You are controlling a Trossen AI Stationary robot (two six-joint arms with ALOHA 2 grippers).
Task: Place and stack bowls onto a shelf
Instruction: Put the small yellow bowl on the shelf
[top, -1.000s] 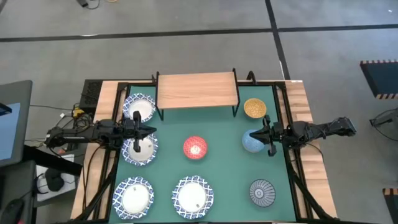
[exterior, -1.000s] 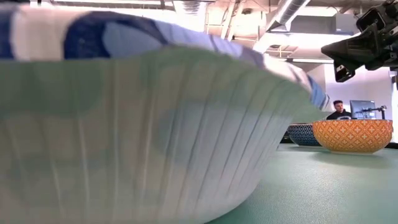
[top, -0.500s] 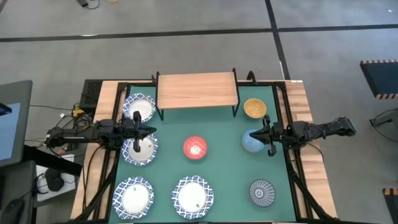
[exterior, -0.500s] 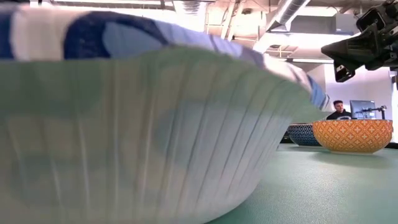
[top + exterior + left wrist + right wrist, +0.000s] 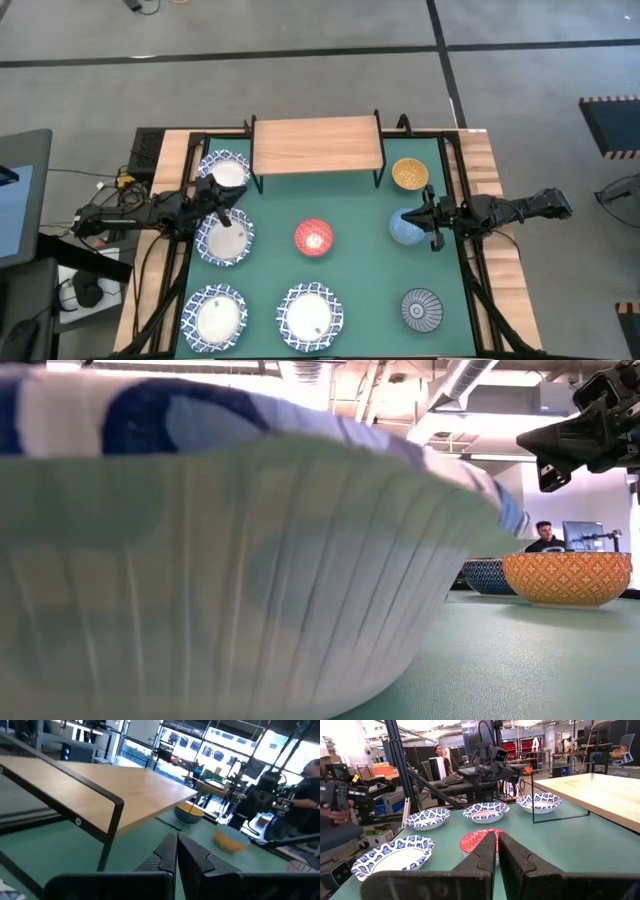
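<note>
While the shelf [image 5: 317, 144] stands bare at the mat's far edge, every bowl sits on the green mat [image 5: 360, 285].
Four lattice-rimmed bowls [image 5: 224, 240] fill the left and front, red bowl [image 5: 314, 237] centre, orange-yellow bowl [image 5: 410, 175] and pale blue bowl [image 5: 405, 228] right, ray-patterned bowl [image 5: 421, 307] front right. Left gripper [image 5: 222, 200], fingers pressed together, hovers between two lattice bowls; right gripper [image 5: 431, 222], likewise closed and empty, hangs beside the pale blue bowl.

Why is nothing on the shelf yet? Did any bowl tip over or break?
No bowl looks tipped or broken. They all sit upright on the green mat, and the shelf top is bare. Both grippers, left and right, are shut and hold nothing.
</note>
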